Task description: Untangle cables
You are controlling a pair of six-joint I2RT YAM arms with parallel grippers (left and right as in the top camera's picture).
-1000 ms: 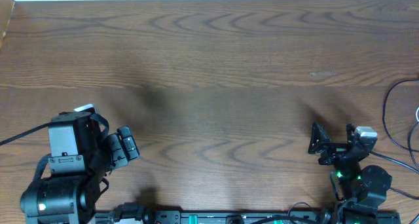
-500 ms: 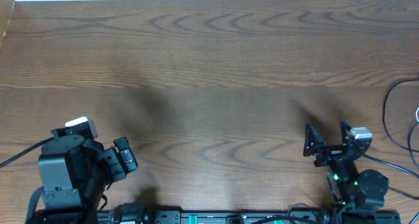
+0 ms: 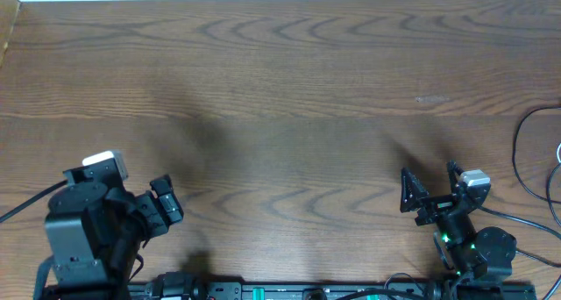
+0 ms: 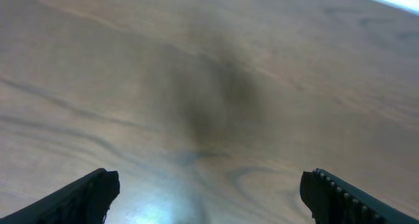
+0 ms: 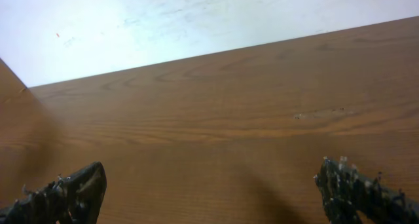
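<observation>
Both pincers stand wide and hold nothing: the left pincer (image 3: 166, 210) and the right pincer (image 3: 429, 191) are raised near the front edge of the worktop (image 3: 289, 98). You can see black cables at the right edge of the overhead view, so check them before reaching. No container is visible.

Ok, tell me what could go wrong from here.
1. The left tool and the right tool both stand open over bare table. No cable shows between their jaws, so closing now would catch nothing.
2. Thin black cords lie at the table's right edge, partly out of frame. A reach for them would be half blind, and they may not be task cables at all.
</observation>
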